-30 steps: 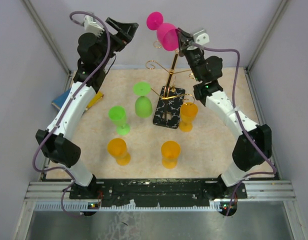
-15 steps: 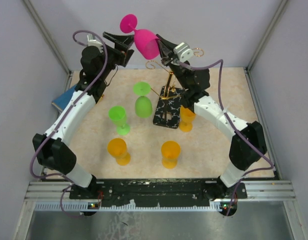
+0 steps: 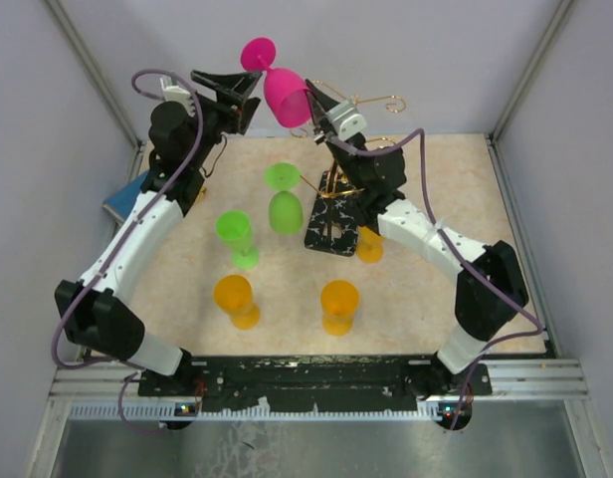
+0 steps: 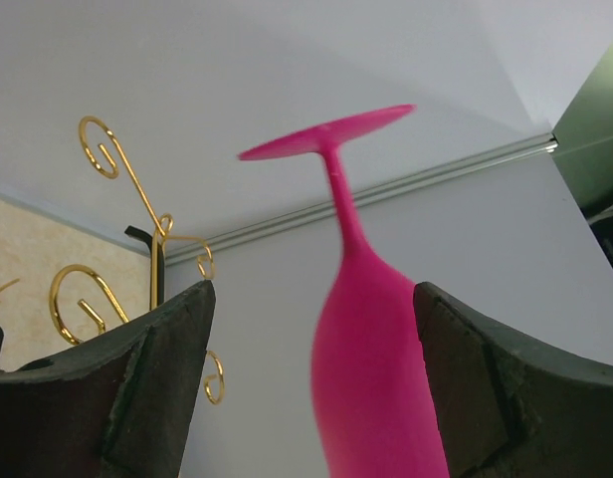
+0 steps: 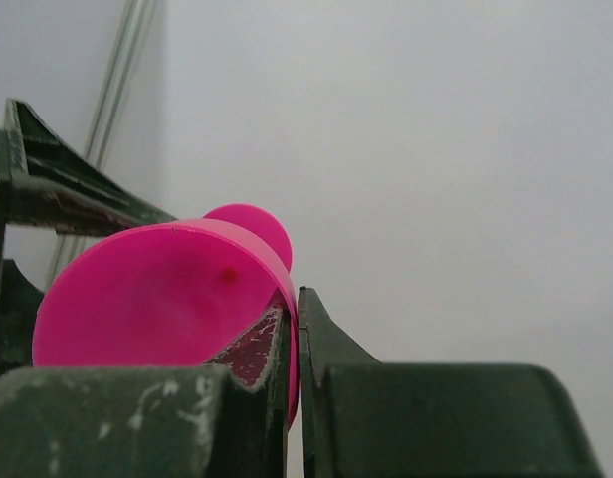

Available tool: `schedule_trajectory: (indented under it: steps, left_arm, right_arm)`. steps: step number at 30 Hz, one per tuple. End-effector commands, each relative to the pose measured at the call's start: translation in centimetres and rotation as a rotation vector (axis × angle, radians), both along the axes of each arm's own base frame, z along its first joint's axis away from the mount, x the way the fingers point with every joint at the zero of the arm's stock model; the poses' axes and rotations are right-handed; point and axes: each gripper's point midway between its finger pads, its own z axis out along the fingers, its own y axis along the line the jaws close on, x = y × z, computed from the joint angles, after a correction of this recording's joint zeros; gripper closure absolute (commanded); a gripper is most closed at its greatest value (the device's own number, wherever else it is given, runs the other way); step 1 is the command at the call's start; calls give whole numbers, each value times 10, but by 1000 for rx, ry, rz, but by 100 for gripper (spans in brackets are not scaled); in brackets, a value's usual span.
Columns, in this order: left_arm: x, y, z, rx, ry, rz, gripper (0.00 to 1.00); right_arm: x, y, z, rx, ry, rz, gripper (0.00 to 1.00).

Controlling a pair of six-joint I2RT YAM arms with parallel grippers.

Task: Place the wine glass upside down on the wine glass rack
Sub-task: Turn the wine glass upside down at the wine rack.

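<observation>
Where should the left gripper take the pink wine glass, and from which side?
Probably the stem, just above the bowl, coming from the left. The pink wine glass hangs roughly foot-up, the right gripper pinches its rim, and the open left gripper is still just short of the bowl's taper.

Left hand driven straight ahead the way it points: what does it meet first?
The pink wine glass: its bowl sits just beyond the open fingers of the left hand, its rim pinched by the right hand. Depth unclear, probably near.
</observation>
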Motion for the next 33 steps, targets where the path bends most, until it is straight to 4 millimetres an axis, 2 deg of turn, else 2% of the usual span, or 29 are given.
schedule_trajectory:
  steps: [1, 6, 10, 14, 20, 27, 33]
  left_arm:
    - [-20, 4, 32, -32, -93, -14, 14]
    - [-20, 5, 34, -32, -107, -13, 17]
    - [-15, 1, 27, -19, -91, -31, 20]
    - [-13, -2, 22, -15, -77, -48, 23]
    - [-10, 0, 18, 3, -66, -38, 26]
    - [-5, 1, 16, -10, -65, -54, 46]
    - [-1, 1, 12, -23, -55, -80, 52]
  right_arm:
    - [-3, -13, 9, 40, -26, -69, 100]
    - [-12, -4, 0, 27, -17, -25, 100]
    - [-16, 3, -4, 47, -19, -7, 100]
    - [-20, 11, -5, 46, -33, -11, 100]
    - [-24, 11, 1, 52, -55, -25, 100]
    - [-31, 23, -6, 19, -58, 3, 100]
    - [-40, 31, -7, 11, -81, 36, 100]
